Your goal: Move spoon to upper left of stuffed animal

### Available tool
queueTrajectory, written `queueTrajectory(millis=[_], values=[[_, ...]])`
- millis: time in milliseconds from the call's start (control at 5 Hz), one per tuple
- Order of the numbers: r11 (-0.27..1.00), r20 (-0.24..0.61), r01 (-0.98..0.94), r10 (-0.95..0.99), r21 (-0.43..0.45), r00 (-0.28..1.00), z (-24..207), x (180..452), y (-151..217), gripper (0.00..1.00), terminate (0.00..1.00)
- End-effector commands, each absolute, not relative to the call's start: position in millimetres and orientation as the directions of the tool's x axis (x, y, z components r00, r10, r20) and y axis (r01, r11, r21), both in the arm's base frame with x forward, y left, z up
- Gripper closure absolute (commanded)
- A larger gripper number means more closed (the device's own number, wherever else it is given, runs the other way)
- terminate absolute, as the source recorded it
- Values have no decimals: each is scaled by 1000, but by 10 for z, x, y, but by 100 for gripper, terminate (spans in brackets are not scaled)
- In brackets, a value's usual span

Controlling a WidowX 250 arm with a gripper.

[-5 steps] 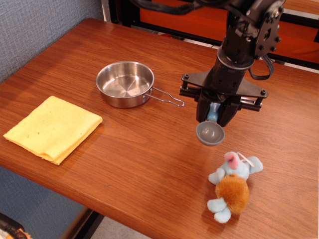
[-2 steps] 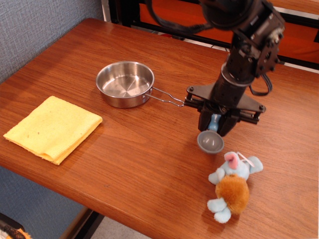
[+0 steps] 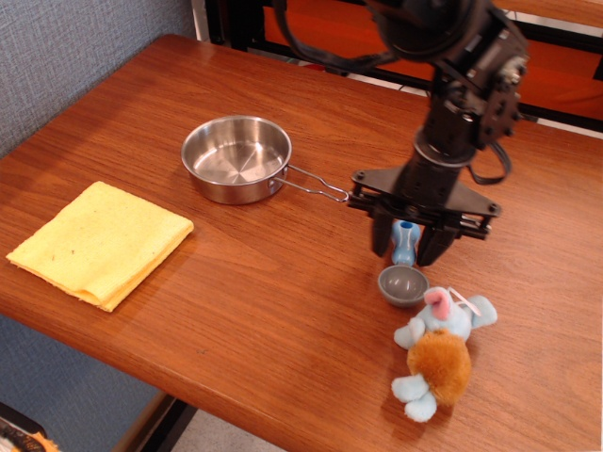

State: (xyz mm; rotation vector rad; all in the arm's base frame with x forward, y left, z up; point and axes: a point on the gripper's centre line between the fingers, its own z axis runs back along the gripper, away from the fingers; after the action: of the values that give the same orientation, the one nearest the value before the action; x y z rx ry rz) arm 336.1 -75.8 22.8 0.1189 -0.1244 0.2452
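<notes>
Gripper (image 3: 407, 247) above the right half of the wooden table (image 3: 283, 311), fingers pointing down and spread apart, one on each side of the light-blue handle of the spoon (image 3: 403, 276). Whether the fingers touch the handle cannot be told; a gap shows on both sides. Spoon resting on the table, its grey bowl toward the near edge and its handle rising between the fingers. Bowl just beside the pink patch and head of the stuffed animal (image 3: 438, 350), on the toy's upper-left side, close to touching it. Stuffed animal lying near the front edge of the table, with a narrow strip of bare wood between it and that edge. Steel pan (image 3: 236, 157) well to the left, its wire handle reaching toward the gripper's crossbar and ending just short of it. Yellow cloth (image 3: 99, 242) at the far left, its corner close to the table's left edge. Broad bare wood lies between the cloth, the pan and the spoon.
</notes>
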Motion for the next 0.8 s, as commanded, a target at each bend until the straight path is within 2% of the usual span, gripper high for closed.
queueTrajectory(millis=[0, 200, 400, 600], values=[[968, 178, -242, 227, 67, 957, 561, 3258, -745, 0, 0], [967, 201, -245, 227, 69, 953, 767, 3280, -746, 0, 0], [955, 212, -285, 264, 76, 941, 1092, 3241, -547, 0, 0], [963, 142, -201, 176, 182, 974, 1218, 3212, -213, 0, 0]])
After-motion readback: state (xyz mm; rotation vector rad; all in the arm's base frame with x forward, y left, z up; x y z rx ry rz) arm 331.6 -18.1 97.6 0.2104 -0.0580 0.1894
